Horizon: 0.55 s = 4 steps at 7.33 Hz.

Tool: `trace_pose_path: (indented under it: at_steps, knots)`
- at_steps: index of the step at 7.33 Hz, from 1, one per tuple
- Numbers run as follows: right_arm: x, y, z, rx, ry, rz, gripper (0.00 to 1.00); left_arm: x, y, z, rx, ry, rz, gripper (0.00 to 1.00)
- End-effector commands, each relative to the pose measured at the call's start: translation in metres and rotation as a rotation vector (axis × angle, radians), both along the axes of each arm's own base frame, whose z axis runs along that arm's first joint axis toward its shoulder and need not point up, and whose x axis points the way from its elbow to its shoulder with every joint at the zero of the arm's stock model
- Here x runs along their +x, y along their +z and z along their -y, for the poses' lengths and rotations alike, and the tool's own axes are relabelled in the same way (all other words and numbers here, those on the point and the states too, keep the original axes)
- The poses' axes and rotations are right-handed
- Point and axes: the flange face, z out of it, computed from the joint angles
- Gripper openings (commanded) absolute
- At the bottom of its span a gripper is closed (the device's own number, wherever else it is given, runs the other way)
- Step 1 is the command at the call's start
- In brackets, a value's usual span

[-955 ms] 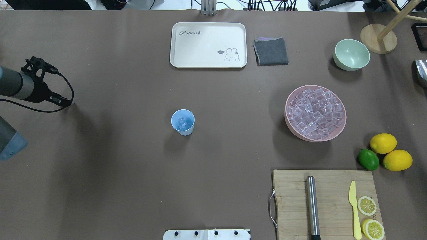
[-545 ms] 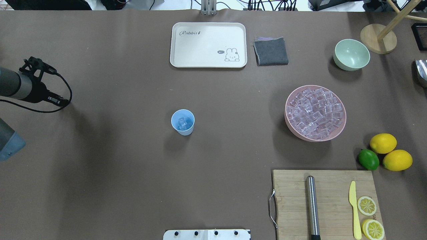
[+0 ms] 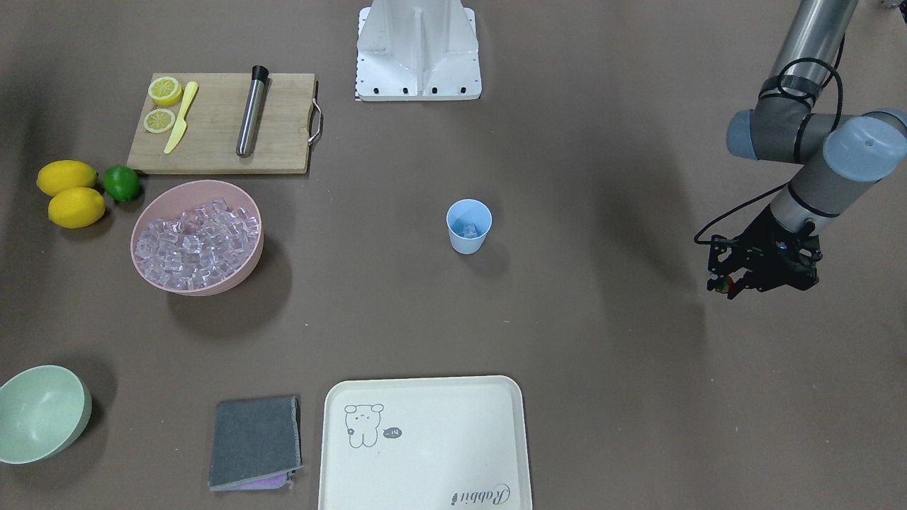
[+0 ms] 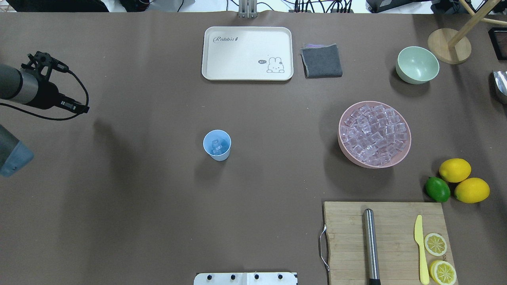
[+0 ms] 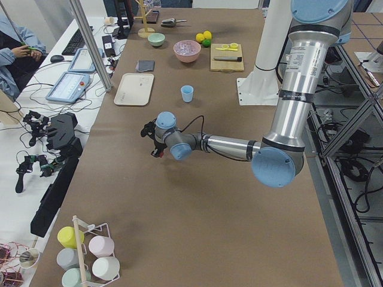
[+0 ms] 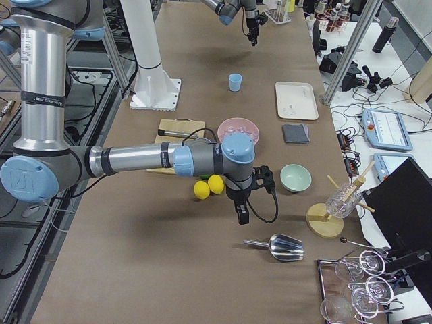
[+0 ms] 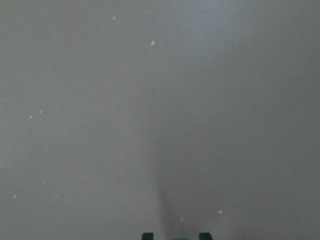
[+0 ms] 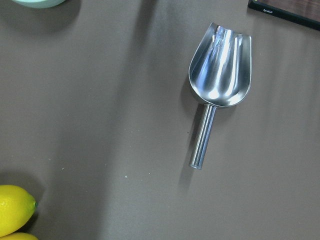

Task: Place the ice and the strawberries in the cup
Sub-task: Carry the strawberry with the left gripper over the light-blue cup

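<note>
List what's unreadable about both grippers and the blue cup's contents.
Left gripper: a red speck in the front-facing view, too small to identify; left wrist view's bottom edge crops the tips.
Right gripper: only in exterior right view; jaws unreadable.
Pale blue plastic cup: clear ice cubes inside, too small to count.

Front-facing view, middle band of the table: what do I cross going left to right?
In order: two lemons → pink bowl of ice → cup → left end effector holding the strawberry. The lime overlaps its neighbours, so I skip it.
</note>
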Motion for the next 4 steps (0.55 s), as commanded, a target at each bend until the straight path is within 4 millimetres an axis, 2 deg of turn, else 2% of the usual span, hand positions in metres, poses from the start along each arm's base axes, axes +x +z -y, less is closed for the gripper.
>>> trace_pose_path:
  at_steps: [1,3,4]
  knots:
    - [0.0,0.0,-0.001,0.0,0.0,0.0,1.0,0.033,-0.085,-0.012,-0.05,-0.013,-0.183,0.0]
    - [0.0,0.001,-0.002,-0.002,0.0,0.0,1.0,0.092,-0.143,-0.044,-0.116,0.011,-0.374,0.0]
    - [0.0,0.001,-0.002,-0.004,0.002,0.0,1.0,0.114,-0.169,-0.056,-0.142,0.026,-0.438,0.0]
